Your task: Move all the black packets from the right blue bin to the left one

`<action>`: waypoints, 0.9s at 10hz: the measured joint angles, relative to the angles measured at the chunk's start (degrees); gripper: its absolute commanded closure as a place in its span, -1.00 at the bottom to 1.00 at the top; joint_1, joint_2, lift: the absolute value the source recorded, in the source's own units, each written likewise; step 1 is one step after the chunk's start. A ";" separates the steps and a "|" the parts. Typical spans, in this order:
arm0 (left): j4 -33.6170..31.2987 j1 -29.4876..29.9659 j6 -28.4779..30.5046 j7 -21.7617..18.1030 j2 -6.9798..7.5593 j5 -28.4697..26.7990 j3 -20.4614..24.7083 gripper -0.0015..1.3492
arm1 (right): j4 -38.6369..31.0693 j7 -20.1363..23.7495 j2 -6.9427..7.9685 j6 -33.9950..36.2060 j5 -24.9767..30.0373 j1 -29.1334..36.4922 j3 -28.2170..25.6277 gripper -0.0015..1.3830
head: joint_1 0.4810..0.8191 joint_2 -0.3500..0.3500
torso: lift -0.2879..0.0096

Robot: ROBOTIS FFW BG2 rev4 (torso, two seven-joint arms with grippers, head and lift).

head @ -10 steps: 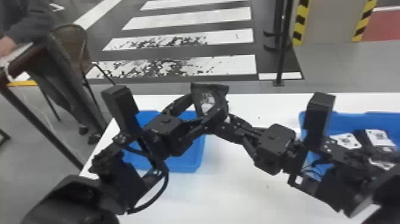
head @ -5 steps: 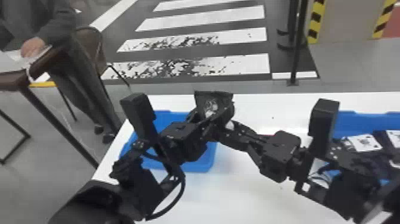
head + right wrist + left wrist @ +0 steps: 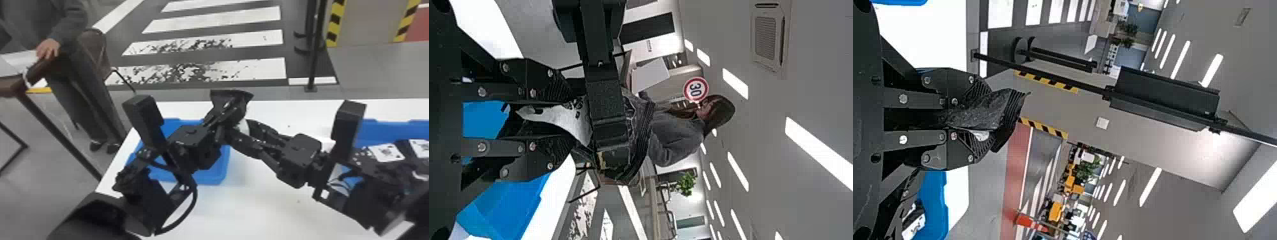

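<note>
Where left gripper (image 3: 227, 112) clenches black packet (image 3: 232, 94) above left blue bin's (image 3: 204, 178) far right corner, packet's long axis runs near upright, flared end up. Right gripper (image 3: 240, 127) beside it: grip, cannot tell. White table (image 3: 255, 210) under bin; striped floor (image 3: 204, 41) beyond.

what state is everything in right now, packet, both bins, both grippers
black packet: raised above the table, between the two grippers
left gripper: closed on the packet
right gripper: at the packet too, grip unclear
left blue bin: open-topped, partly behind the left arm
right blue bin: open-topped, more black packets inside
</note>
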 measured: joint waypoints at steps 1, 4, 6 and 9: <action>-0.05 -0.16 -1.21 1.01 0.06 -0.63 0.13 0.79 | 0.24 0.01 0.20 -0.24 0.10 0.91 -1.35 -0.95 | 0.27 0.70 | -0.01; 8.48 -2.98 -13.68 9.43 0.34 -12.59 1.13 0.79 | -1.44 0.05 1.65 -0.20 2.19 7.34 -11.46 -0.81 | 0.08 0.69 | -0.01; 24.09 -7.74 -25.38 12.86 -0.26 -21.64 1.52 0.57 | -3.14 0.04 2.37 -0.11 3.78 9.74 -17.03 -0.80 | 0.08 0.66 | -0.01; 33.59 -9.52 -27.62 13.36 -0.68 -28.21 2.08 -0.96 | -4.91 -0.23 3.47 2.17 6.34 11.77 -24.78 -0.81 | 0.25 0.52 | -0.01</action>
